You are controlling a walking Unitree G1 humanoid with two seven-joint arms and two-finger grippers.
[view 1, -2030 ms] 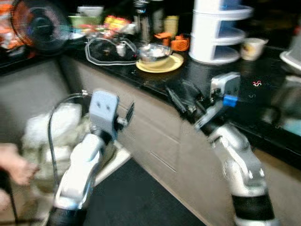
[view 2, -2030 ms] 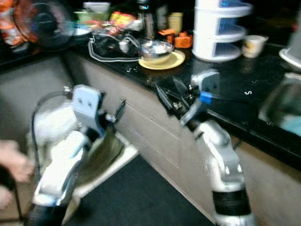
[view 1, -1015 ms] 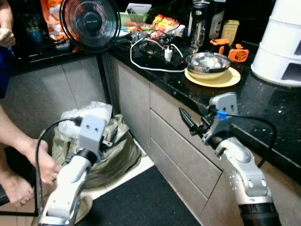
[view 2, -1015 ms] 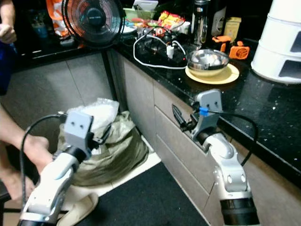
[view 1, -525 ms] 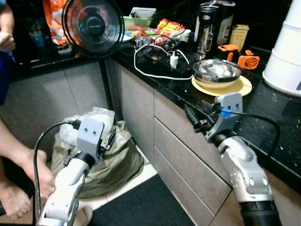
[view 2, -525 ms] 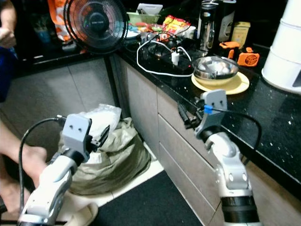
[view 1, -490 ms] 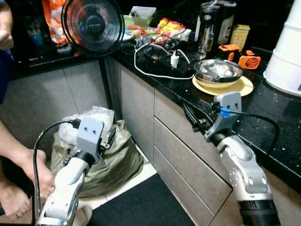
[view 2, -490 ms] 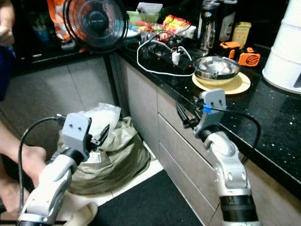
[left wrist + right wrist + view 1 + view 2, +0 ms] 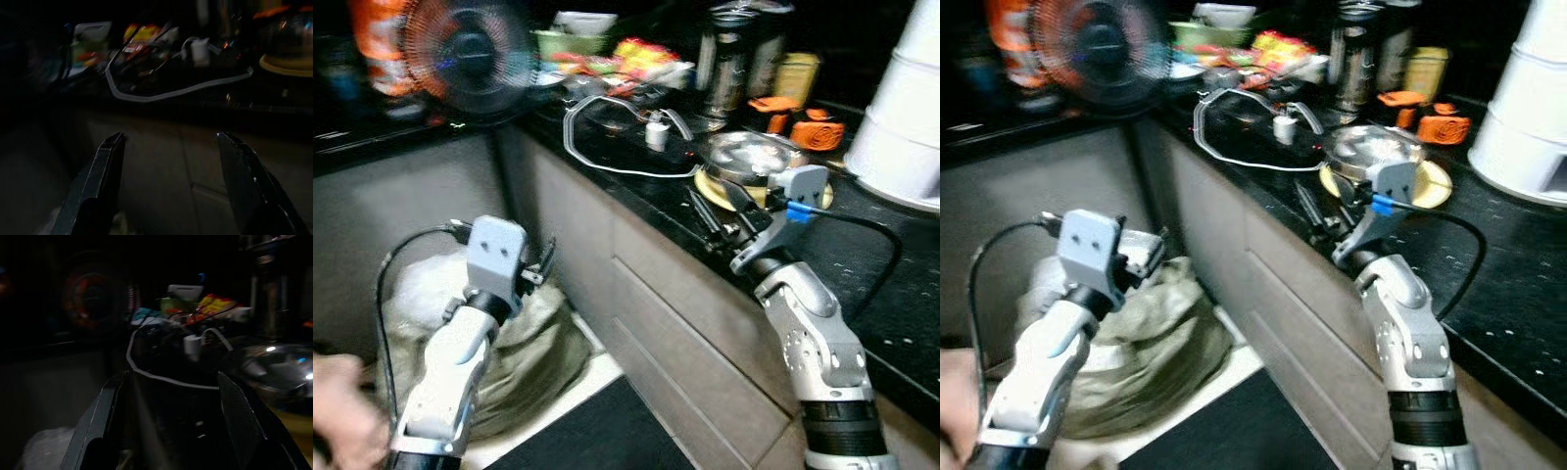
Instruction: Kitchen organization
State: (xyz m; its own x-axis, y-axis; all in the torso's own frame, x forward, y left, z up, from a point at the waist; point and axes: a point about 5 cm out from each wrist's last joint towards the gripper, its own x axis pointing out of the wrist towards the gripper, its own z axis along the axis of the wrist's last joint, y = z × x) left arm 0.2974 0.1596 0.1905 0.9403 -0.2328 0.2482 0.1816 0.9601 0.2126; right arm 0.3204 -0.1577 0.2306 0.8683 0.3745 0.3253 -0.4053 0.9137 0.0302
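Note:
A metal bowl sits on a yellow plate near the front edge of the black counter. My right gripper hovers at that edge just in front of the plate, open, with nothing between its fingers. In the right wrist view the two fingers frame a white cable and plug, with the bowl off to one side. My left gripper hangs low before the cabinet front, open and empty, above a grey-green bag. The whole picture is blurred.
A looped white cable, a fan, a steel flask, orange items and snack packets crowd the counter. A white tiered container stands at right. Drawers lie below. A person's foot shows at lower left.
The camera has shifted and the picture has blurred. My right gripper stands nearer the yellow plate. Both grippers remain open.

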